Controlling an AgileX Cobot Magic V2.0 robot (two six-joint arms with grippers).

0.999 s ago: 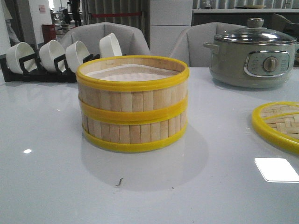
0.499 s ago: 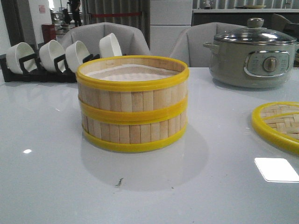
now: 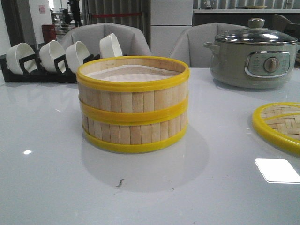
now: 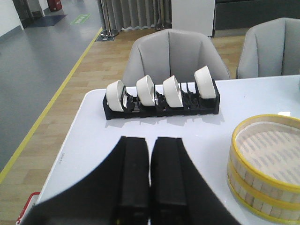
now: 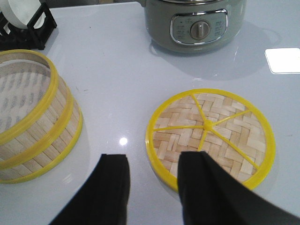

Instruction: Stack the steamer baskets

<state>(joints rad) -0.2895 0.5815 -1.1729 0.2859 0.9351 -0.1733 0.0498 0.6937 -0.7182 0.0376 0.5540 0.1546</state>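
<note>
Two steamer baskets stand stacked one on the other at the table's middle, bamboo slats with yellow rims; the stack also shows in the left wrist view and the right wrist view. The flat woven lid lies on the table to the right, apart from the stack, and shows whole in the right wrist view. My right gripper is open and empty above the lid's near edge, one finger over the lid. My left gripper is shut and empty, left of the stack. Neither gripper shows in the front view.
A grey-green electric pot with a glass lid stands at the back right. A black rack of white bowls stands at the back left, also in the left wrist view. The table's left edge is near my left gripper.
</note>
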